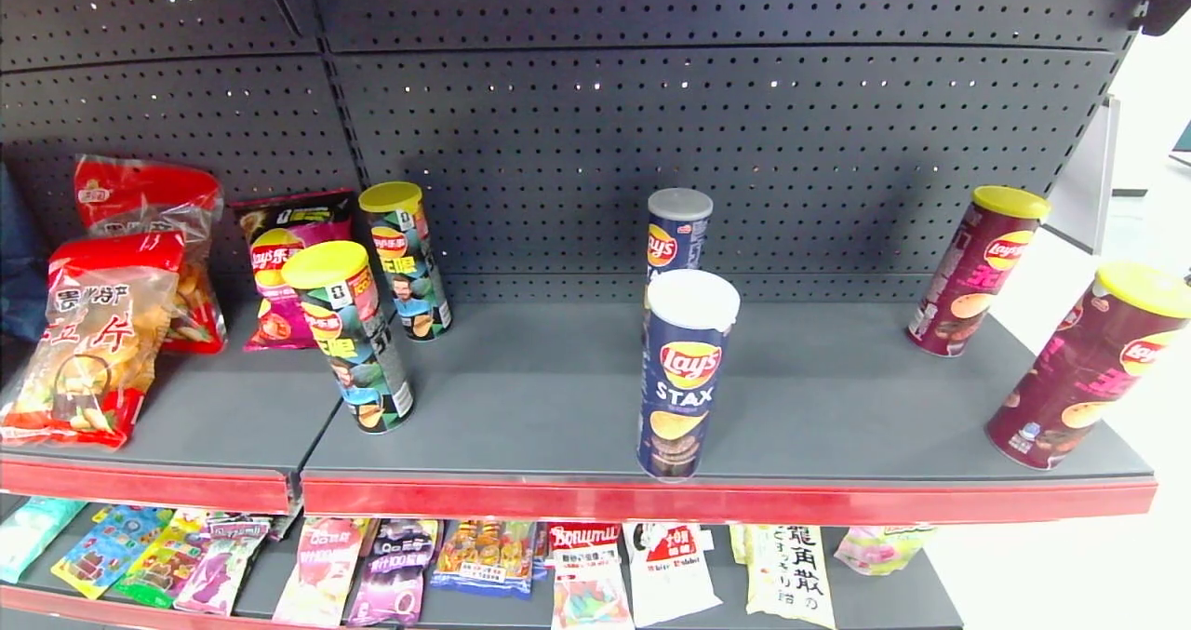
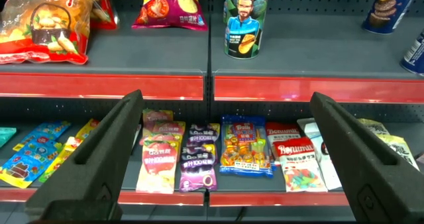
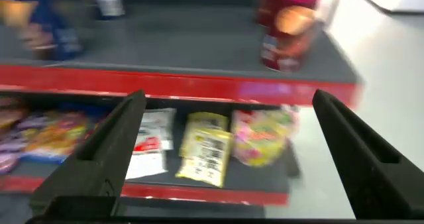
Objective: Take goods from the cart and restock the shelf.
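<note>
Shelf [image 1: 521,397] is carrying cans sorted by kind, each kind standing on end in a front-to-back file. Two green cans [image 1: 352,337] are standing towards the left, two blue cans [image 1: 687,379] in the middle and two maroon cans [image 1: 1089,369] at the right end. Labels are facing outward, and the front can of each file is sitting near the red lip, apparently for a shopper's reach. Bare stretches are lying between the files, and these are probably awaiting stock. Bags [image 1: 93,341] are leaning at the far left. Packets [image 1: 586,574] are lying on the lower shelf [image 1: 893,602].

Left fingers [image 2: 99,164] are standing wide apart and holding nothing, facing the shelf front. Right fingers [image 3: 99,158] are likewise spread wide and empty, pointing near the maroon cans.

Judgement: both arms appear free for a pick, and no goods are in hand yet.
</note>
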{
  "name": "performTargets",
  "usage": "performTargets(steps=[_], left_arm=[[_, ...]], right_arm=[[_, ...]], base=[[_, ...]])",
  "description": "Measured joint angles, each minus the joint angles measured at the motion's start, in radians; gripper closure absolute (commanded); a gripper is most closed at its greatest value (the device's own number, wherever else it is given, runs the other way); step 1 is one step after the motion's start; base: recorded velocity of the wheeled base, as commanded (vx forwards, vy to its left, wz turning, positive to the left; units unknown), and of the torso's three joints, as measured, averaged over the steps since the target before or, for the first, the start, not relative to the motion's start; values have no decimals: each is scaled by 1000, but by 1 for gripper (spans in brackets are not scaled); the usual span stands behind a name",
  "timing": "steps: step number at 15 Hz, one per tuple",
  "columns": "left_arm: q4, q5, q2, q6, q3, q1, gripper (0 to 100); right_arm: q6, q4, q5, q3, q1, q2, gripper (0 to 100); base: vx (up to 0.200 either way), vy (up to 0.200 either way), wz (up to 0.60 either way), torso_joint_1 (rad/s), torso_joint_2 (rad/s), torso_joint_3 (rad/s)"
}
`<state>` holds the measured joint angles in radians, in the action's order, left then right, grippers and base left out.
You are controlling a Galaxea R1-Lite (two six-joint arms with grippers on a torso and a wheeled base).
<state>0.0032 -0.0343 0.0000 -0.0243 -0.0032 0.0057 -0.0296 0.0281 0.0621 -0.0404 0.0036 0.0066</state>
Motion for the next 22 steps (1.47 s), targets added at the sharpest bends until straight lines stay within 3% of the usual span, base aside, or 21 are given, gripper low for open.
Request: performTargets(steps=[2,6,10,13,22], left_arm=[[0,0,0,0,0,0,0],[0,0,0,1,0,0,0],[0,0,0,4,0,0,0],[0,-1,0,6,0,0,0],[0,-1,0,27,1,0,0]], right_arm=[[24,-20,-20,8,1,-5,0],[44,-18,79,12,1,-7,0],[62,-28,-73,27,-1,-7,0],[42,-31,-27,38,-2,-2,0],[40,-29,-57,39,-6,-1,0]], base=[[0,0,0,0,0,0],[0,0,0,0,0,0],[0,0,0,0,0,0],[0,0,0,0,0,0],[0,0,0,0,0,0]])
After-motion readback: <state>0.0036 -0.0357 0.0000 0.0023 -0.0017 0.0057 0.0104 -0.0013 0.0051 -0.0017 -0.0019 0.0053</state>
